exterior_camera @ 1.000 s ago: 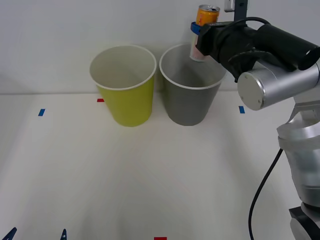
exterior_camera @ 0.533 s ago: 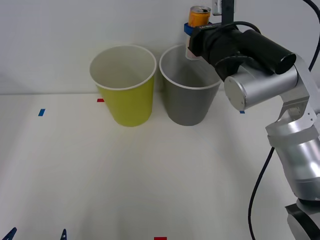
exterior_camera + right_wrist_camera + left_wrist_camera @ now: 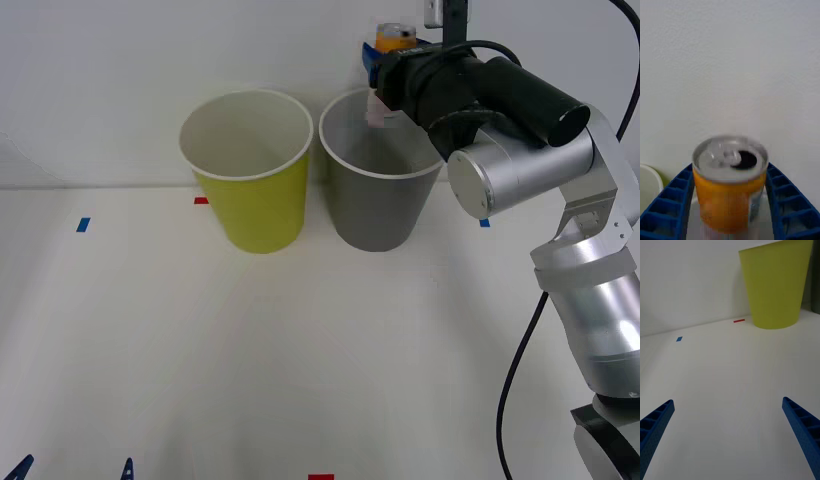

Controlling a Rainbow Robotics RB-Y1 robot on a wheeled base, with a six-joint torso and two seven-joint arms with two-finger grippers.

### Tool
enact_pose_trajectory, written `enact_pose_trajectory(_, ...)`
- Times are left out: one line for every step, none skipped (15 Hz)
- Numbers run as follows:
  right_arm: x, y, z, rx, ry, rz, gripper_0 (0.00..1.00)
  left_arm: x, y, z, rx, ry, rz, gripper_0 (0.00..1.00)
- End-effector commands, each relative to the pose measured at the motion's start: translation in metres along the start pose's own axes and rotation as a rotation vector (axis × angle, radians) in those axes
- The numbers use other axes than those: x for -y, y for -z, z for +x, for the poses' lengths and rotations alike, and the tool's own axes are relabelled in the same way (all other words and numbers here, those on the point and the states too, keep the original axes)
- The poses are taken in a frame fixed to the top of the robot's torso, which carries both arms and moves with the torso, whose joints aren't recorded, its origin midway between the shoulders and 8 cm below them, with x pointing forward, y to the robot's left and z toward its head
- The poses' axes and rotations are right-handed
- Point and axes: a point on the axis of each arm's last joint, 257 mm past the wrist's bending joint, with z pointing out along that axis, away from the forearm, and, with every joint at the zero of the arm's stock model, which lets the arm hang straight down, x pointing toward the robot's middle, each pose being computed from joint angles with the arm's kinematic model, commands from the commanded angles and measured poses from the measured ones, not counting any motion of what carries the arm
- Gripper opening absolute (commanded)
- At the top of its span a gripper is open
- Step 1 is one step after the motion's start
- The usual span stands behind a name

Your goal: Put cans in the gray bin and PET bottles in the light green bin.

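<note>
Item 1. Left gripper (image 3: 730, 438): lowest and nearest, hovering just above the white worktop (image 3: 300, 340); blue ribbed fingers (image 3: 655, 427) spread wide with nothing between them.

Item 2. Small blue tape mark (image 3: 83, 225) and small red tape mark (image 3: 201, 200), flat on the worktop, left of the bins.

Item 3. Light green bin (image 3: 250, 170): tall tapered round yellow-green plastic, white rim, white inside; upright on the worktop toward the back, left of the pair.

Item 4. Gray bin (image 3: 378, 205): tall tapered round dark gray plastic, white rim, pale inside; upright just beside the light green bin, on its right.

Item 5. Right gripper (image 3: 382, 62): raised above the far part of the gray bin's rim, close to the white back wall (image 3: 150, 50); blue ribbed fingers (image 3: 786, 195) opening on either side of the can.

Item 6. Slim drink can (image 3: 730, 187): orange upper body, silver top with pull tab, pale lower part; dropping upright from the right gripper, above the gray bin's mouth.
</note>
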Motion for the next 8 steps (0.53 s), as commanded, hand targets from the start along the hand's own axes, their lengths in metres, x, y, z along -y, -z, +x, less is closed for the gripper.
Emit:
enact_pose_trajectory(-0.003, 0.0, 0.001, -0.001, -0.005, -0.004, 1.0, 0.0, 0.0, 0.0, 0.0, 0.0, 0.0, 1.0)
enact_pose_trajectory(-0.005, -0.001, 0.0, 0.001, -0.009, -0.008, 1.0, 0.0, 0.0, 0.0, 0.0, 0.0, 0.0, 1.0)
enact_pose_trajectory(-0.007, -0.001, 0.001, 0.0, -0.015, -0.01, 1.0, 0.0, 0.0, 0.0, 0.0, 0.0, 0.0, 1.0)
enact_pose_trajectory(-0.008, 0.001, -0.004, 0.011, -0.013, -0.01, 1.0, 0.0, 0.0, 0.0, 0.0, 0.0, 0.0, 1.0)
enact_pose_trajectory(-0.007, 0.004, -0.011, 0.024, -0.008, -0.01, 1.0, 0.0, 0.0, 0.0, 0.0, 0.0, 0.0, 1.0)
enact_pose_trajectory(-0.007, 0.009, -0.014, 0.032, -0.006, -0.009, 1.0, 0.0, 0.0, 0.0, 0.0, 0.0, 0.0, 1.0)
enact_pose_trajectory(-0.008, 0.017, -0.02, 0.05, -0.002, -0.011, 1.0, 0.0, 0.0, 0.0, 0.0, 0.0, 0.0, 1.0)
enact_pose_trajectory(-0.007, 0.023, -0.024, 0.062, 0.008, -0.011, 1.0, 0.0, 0.0, 0.0, 0.0, 0.0, 0.0, 1.0)
